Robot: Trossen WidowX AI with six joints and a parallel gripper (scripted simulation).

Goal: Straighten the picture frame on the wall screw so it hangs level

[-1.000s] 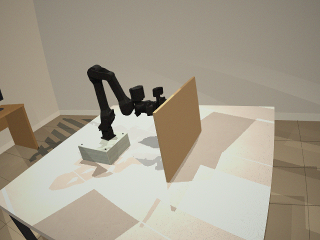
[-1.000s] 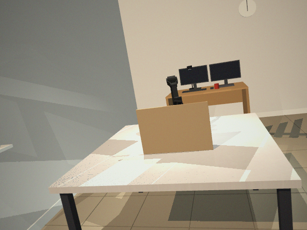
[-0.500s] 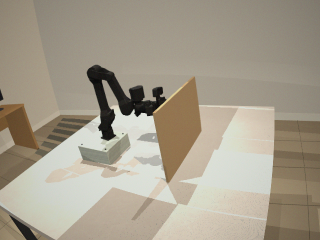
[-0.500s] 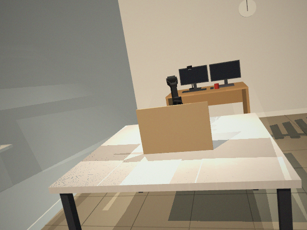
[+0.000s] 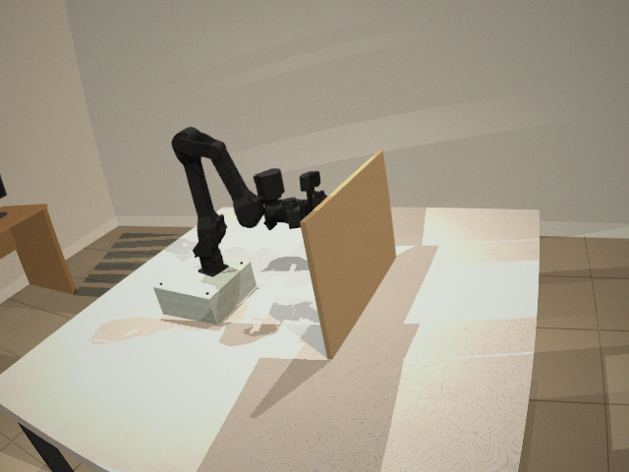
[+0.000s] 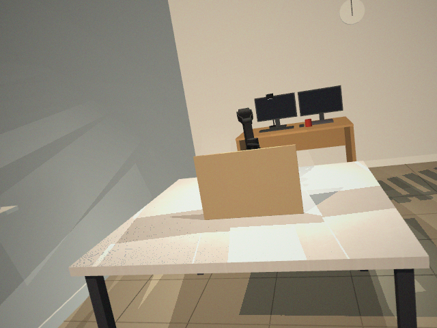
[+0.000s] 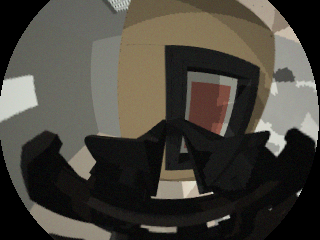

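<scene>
The picture frame (image 7: 175,75) is black, with a pale mat and a red picture. It hangs against the near face of the upright tan board (image 5: 350,254) (image 6: 246,183) (image 7: 142,85), seen only in the wrist view. My gripper (image 7: 173,123) is shut on the picture frame, its fingertips over the lower left part of the frame. The fingers hide part of the lower frame. In the wrist view the top edge slopes down to the right, but the lens bends lines, so I cannot tell the true tilt. The screw and notched strip are hidden. The top and exterior views see only the board's back.
The board stands upright on the white table (image 5: 127,396) (image 6: 370,243). The arm's pale base block (image 5: 185,305) sits behind the gripper. A wooden desk (image 6: 321,141) with two monitors and a red cup (image 6: 308,122) stands farther off, away from the table.
</scene>
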